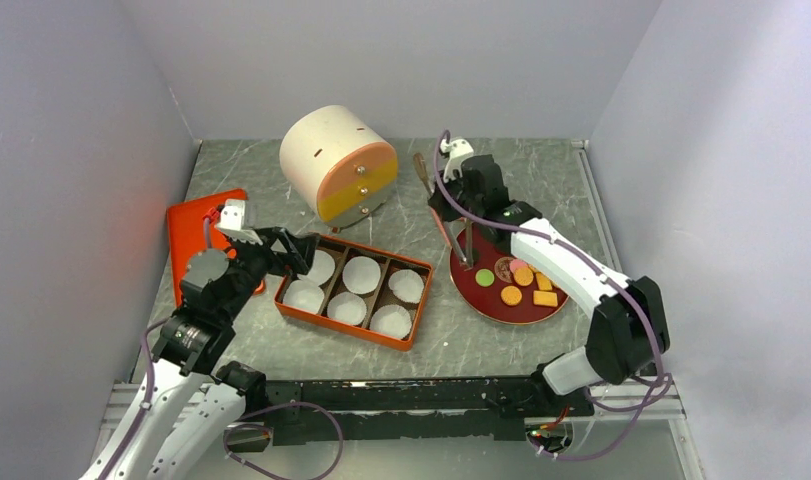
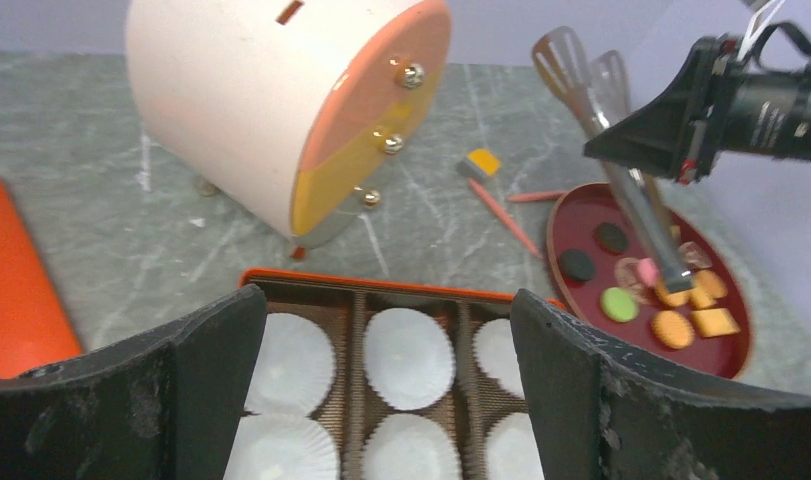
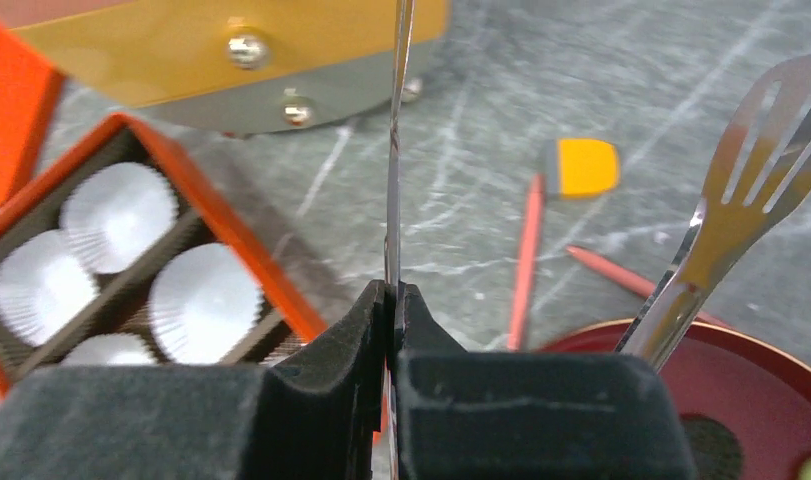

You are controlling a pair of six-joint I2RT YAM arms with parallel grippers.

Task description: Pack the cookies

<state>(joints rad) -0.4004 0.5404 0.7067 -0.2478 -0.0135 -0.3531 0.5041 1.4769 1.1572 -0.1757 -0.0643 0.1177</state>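
Note:
The cookies (image 1: 521, 280) lie on a dark red plate (image 1: 481, 306) right of centre: round green, black, pink and orange ones and orange squares (image 2: 716, 322). My right gripper (image 1: 457, 210) hangs over the plate's far left edge, shut (image 3: 393, 292) on metal tongs (image 2: 636, 190). The tongs' lower end hangs in the air over the plate's left edge; their slotted heads (image 3: 771, 130) point away. My left gripper (image 1: 299, 252) is open (image 2: 386, 305) and empty above the orange box (image 1: 341, 327), which holds six white paper cups (image 2: 409, 355).
A round white and pink drawer cabinet (image 1: 336, 160) stands behind the box. An orange lid (image 1: 186, 235) lies at the left by the wall. Thin red sticks (image 2: 506, 215) and a small yellow piece (image 2: 481, 162) lie on the table between cabinet and plate.

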